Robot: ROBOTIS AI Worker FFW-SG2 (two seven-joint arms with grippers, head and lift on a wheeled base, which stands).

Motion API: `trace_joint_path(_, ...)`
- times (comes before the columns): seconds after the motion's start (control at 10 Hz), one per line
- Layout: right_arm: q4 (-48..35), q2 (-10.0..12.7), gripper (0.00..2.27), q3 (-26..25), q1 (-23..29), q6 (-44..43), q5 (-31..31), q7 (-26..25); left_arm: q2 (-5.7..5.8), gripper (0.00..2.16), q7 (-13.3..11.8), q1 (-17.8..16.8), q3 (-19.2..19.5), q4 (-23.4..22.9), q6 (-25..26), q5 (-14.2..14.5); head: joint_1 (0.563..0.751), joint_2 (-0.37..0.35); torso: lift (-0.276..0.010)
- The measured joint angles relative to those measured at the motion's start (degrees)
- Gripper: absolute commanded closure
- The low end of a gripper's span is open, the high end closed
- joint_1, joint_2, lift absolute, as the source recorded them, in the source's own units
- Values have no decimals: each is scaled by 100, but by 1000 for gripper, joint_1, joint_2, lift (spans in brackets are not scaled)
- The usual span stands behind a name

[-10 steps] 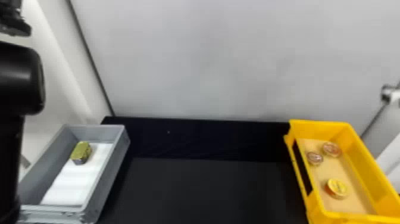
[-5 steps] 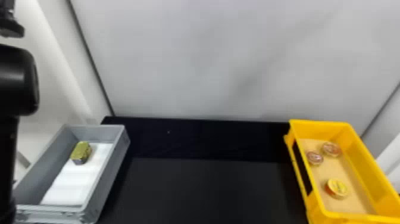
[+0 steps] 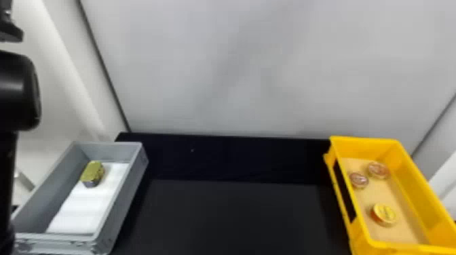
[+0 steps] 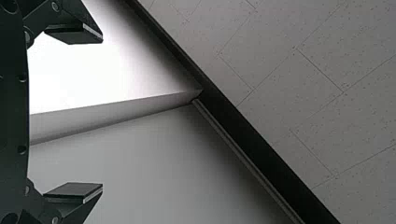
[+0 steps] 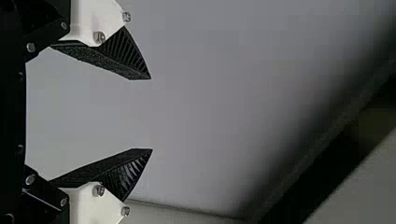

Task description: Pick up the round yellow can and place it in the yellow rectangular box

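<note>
The round yellow can (image 3: 384, 214) lies in the near part of the yellow rectangular box (image 3: 418, 190), on its tan bottom and touching no wall. My left gripper (image 3: 11, 32) is partly in view at the head view's upper left edge, high above the grey box. In the left wrist view the left gripper (image 4: 100, 112) is open, its fingers wide apart with nothing between them. The right gripper (image 5: 151, 114) stands open and holds nothing, against a pale wall in its wrist view.
Two reddish round cans (image 3: 359, 180) lie farther back in the yellow box. On the left, a grey box (image 3: 122, 200) holds a yellow-green block-shaped tin (image 3: 92, 173) on a white liner. A black table (image 3: 234, 217) lies between the boxes, with a pale wall behind.
The left arm has shifted slightly left in the head view. A piece of the right arm at the right edge has moved out of that view. Cans and boxes stayed put.
</note>
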Motion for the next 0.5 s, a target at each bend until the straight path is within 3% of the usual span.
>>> trace_joint_path(0.5,258,96,328,888,-929,-1432,-284,-476,-11,153,68,-78,17,152,-199,167,663,54,-10)
